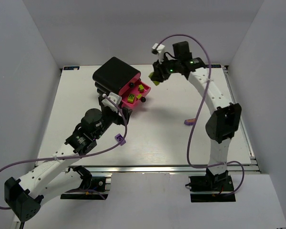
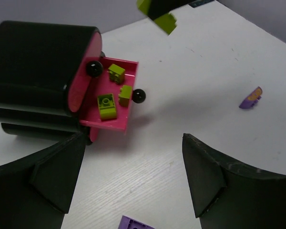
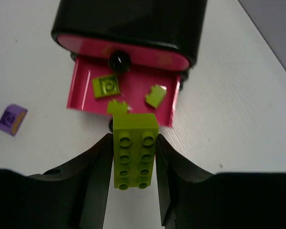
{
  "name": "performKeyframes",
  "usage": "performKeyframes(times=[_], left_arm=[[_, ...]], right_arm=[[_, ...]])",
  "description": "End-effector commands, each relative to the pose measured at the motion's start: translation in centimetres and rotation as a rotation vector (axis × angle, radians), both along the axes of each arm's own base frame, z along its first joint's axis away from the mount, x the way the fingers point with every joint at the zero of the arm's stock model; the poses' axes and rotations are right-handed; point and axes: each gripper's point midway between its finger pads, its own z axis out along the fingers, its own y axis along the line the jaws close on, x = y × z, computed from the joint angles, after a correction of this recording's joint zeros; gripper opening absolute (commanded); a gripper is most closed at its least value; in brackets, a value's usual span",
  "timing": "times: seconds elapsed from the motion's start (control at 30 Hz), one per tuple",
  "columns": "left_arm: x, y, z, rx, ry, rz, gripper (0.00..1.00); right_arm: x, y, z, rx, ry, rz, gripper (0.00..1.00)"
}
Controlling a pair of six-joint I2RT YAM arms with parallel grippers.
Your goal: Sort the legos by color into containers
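The black casing [image 1: 115,72] stands at the back left, with one pink drawer [image 1: 142,105] pulled out below a shut front [image 3: 148,55]. Three yellow-green bricks [image 2: 107,106] lie in the open drawer [image 2: 88,109]. My right gripper [image 1: 157,78] is shut on a long yellow-green brick [image 3: 135,150] and holds it in the air just in front of the open drawer [image 3: 78,90]. My left gripper [image 2: 133,176] is open and empty, high over the table before the drawer. A purple brick [image 1: 119,138] lies under it [image 2: 136,223].
A second purple piece [image 1: 189,122] lies on the table to the right; it shows in the left wrist view [image 2: 251,98]. The purple brick shows left of the drawer in the right wrist view [image 3: 12,119]. Dark knobs [image 2: 138,96] stick out from the drawer fronts.
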Motion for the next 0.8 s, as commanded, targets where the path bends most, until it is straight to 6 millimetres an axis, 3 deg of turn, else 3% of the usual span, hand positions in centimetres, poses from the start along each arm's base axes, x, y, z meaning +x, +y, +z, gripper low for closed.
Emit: performKeyframes(times=[0.0, 0.03, 0.07, 0.13, 0.3, 0.33, 0.4, 0.77], left_arm=[[0.6, 2.3, 2.0, -0.010, -0.091, 0.108, 0.92], [0.7, 2.8, 2.1, -0.008, -0.097, 0.132, 0.92], [0.9, 3.2, 2.1, -0.005, -0.102, 0.147, 0.92], [0.9, 3.4, 2.2, -0.002, -0.108, 0.158, 0.92], [1.0, 3.3, 1.9, 0.010, -0.106, 0.156, 0.92], [1.0, 3.4, 2.0, 0.013, -0.107, 0.157, 0.92], [1.0, 3.4, 2.0, 0.009, -0.109, 0.157, 0.92], [0.9, 3.6, 2.4, 0.004, -0.114, 0.165, 0.92]], right_arm=[[1.5, 3.6, -0.1, 0.094, 0.065, -0.046, 0.00], [2.3, 4.7, 0.9, 0.153, 0.050, -0.063, 0.00], [2.5, 5.0, 0.0, 0.166, 0.069, -0.081, 0.00], [3.5, 6.1, 0.7, 0.235, 0.052, -0.116, 0.00], [4.1, 8.0, -0.2, 0.306, 0.096, -0.184, 0.00], [3.5, 9.1, -0.3, 0.309, 0.108, -0.182, 0.00], [4.3, 8.4, -1.0, 0.331, 0.138, -0.235, 0.00], [4.0, 9.8, -5.6, 0.397, 0.338, -0.312, 0.06]])
